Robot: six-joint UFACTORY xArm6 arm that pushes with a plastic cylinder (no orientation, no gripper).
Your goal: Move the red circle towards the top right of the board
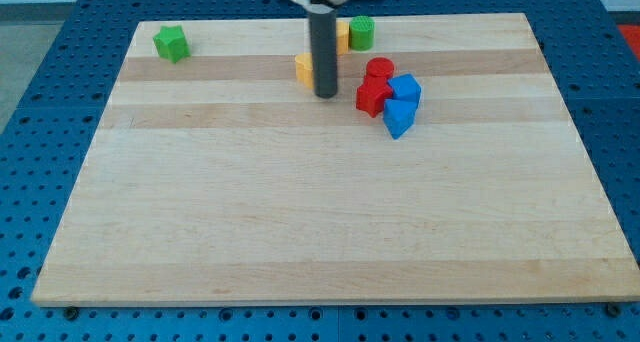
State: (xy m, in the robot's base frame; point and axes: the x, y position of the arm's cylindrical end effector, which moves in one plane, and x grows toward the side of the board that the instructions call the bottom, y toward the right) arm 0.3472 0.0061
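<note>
Red circle [379,68] at upper centre-right of the bench [300,222], packed into a small cluster.

It sits touching a red block [372,96] of unclear shape just below it, with two blue blocks [402,104] pressed against that pair on the view's right. I judge it a light, rigid, smooth disc that will slide readily and may roll off my tip [325,94] if struck off-centre, so contact belongs on its lower-left side, pushing toward the view's top right. I carry no pincer, so nothing opens, closes or grips; the rod only pushes. My tip stands just to the view's left of the cluster, apart from the red circle. A yellow block [304,69] is partly hidden behind the rod, another yellow block [343,34] and a green block [361,31] lie near the top edge, and a green star [171,43] sits far at the top left.
</note>
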